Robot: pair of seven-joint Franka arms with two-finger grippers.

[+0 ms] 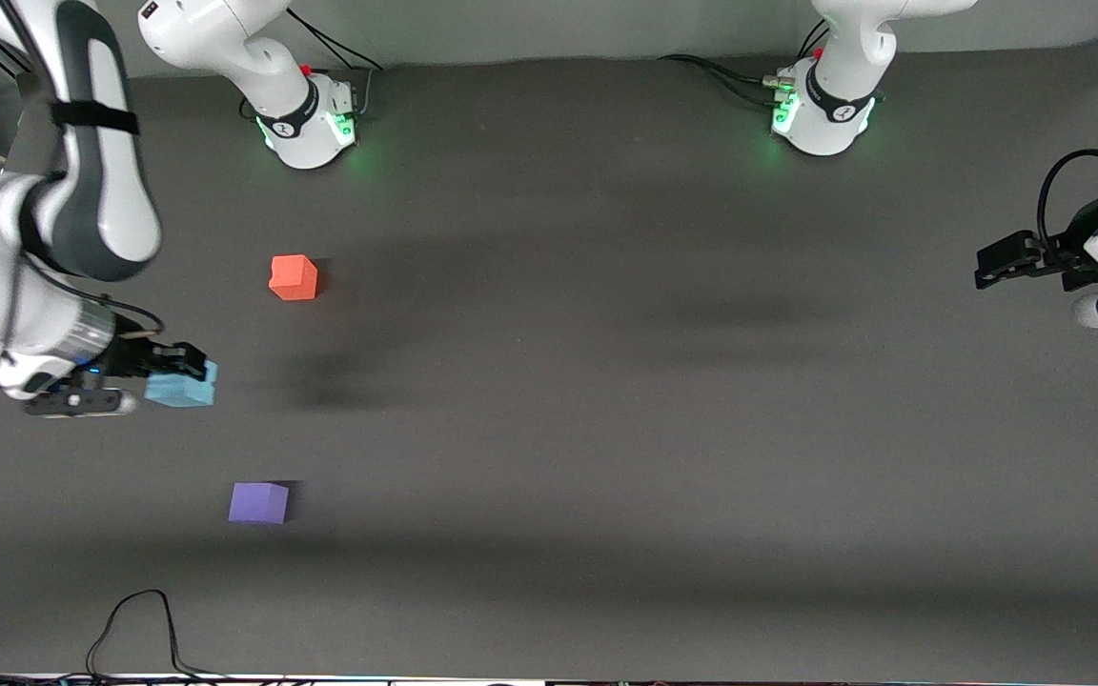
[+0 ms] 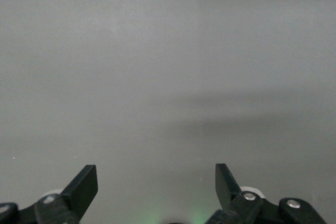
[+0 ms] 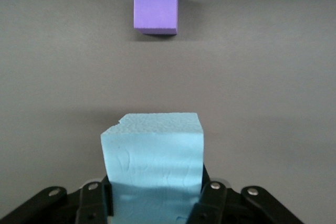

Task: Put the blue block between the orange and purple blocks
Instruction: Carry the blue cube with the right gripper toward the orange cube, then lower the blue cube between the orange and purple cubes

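Sky-blue block held aloft; orange block farther than purple block.
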